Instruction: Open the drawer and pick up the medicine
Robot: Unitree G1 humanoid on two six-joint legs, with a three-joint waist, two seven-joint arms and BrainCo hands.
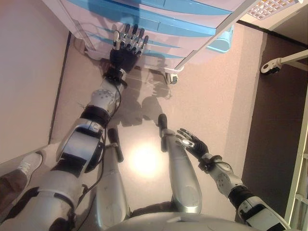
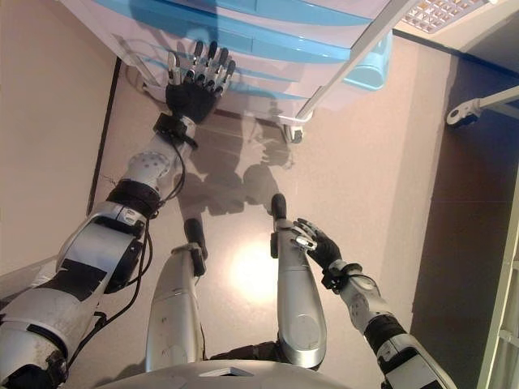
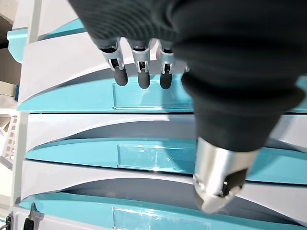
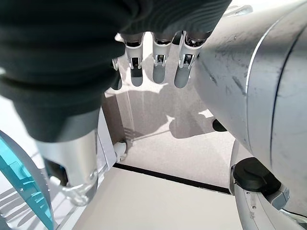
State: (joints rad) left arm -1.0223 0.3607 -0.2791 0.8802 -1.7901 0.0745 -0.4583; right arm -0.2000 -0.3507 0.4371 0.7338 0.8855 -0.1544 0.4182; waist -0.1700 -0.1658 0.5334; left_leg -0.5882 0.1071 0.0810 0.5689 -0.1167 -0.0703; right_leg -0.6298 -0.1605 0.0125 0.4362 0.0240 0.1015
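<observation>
Left fingers: your left hand (image 1: 126,50) has its fingers (image 3: 139,72) straight and spread, thumb apart, nothing in them; the dark tips sit at the front of the drawer unit, and you can't tell whether they touch it.
Right fingers: your right hand (image 1: 192,143) hangs low beside the robot, well apart from the unit, fingers loosely extended and holding nothing.
Drawers: in the left wrist view you see three drawer fronts stacked, each white with a curved recess over a turquoise lip; all three sit flush, none pulled out. The fingertips are level with the turquoise drawer front (image 3: 158,98) nearest them.
Labels: each turquoise lip carries a clear rectangular label window (image 3: 156,155); you can read no writing in any of them.
Medicine: not visible in any view; you can't tell which drawer has it.
Drawer unit: the drawer unit (image 2: 268,36) is a white frame standing on the pale floor (image 1: 211,96), with a castor (image 1: 172,78) under its near corner.
Surroundings: a white bar with a wheel (image 1: 269,66) reaches in over a darker strip of floor; a person's grey shoe (image 1: 29,162) shows at the edge beside the left arm.
</observation>
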